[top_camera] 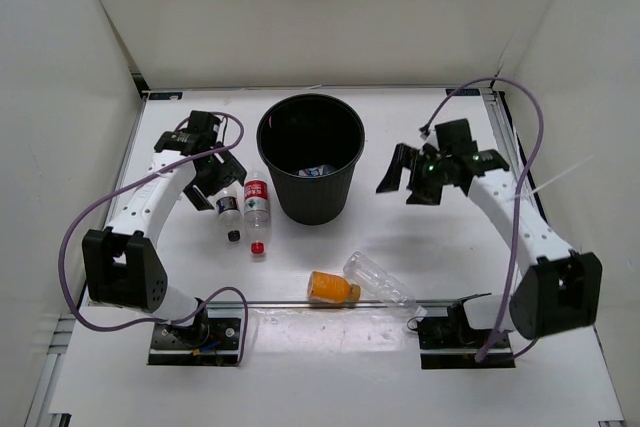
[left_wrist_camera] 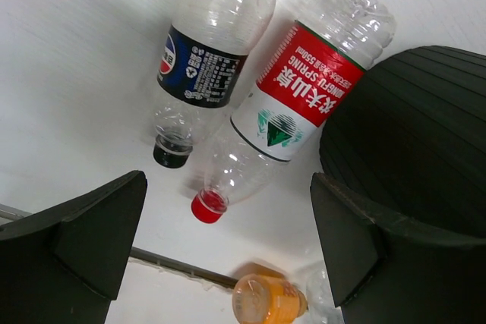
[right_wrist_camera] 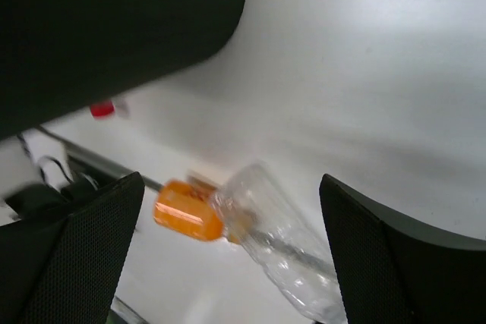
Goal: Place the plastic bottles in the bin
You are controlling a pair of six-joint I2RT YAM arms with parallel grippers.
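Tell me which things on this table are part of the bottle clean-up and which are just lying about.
Part of the job: bin, red-label bottle, dark-label bottle, orange bottle, unlabelled clear bottle.
Just there: purple cables, metal rail along the near edge.

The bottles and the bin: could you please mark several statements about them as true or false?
1. The orange bottle lies on the table, outside the bin. True.
2. The red-label bottle has a blue cap. False: its cap is red.
3. The left fingers clamp the dark-label bottle. False: they stand open, holding nothing.
4. The unlabelled clear bottle lies next to the orange bottle. True.
5. The bin lies tipped over. False: it stands upright.
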